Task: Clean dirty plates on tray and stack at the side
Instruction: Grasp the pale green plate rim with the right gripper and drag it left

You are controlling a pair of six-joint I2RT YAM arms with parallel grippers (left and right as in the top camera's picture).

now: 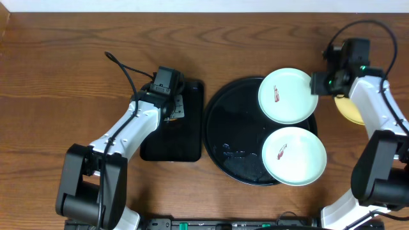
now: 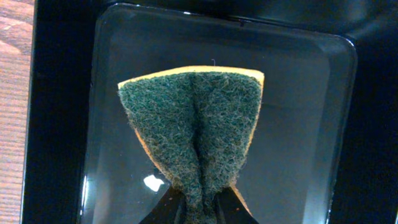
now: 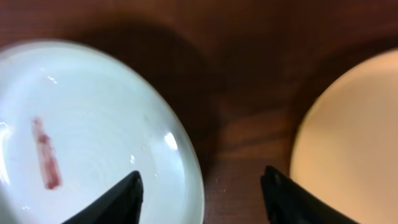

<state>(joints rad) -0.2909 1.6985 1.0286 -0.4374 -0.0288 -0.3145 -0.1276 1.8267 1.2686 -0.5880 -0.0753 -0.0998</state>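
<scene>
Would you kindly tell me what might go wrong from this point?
The right gripper stands open over the rim of the farther pale mint round plate; a shallow grip might let it slip. The pale yellow round plate lies close beside and might get knocked.

1. Looks like a robot lab bench, staged as a dishwashing station.
2. Left arm [image 1: 128, 128] and right arm [image 1: 377, 105], white and black, rise from the near edge of a wood-grain table [image 1: 64, 38]. A loose cable [image 1: 124, 69] lies far left.
3. Kitchen props: smeared plates [image 1: 286, 96] on a round black tray [image 1: 233, 128], and a green sponge [image 2: 193, 124] over a rectangular black tray [image 1: 172, 150] on the left.
4. A plain white strip [image 1: 192, 5] runs along the far edge. The room beyond can't be made out.
</scene>
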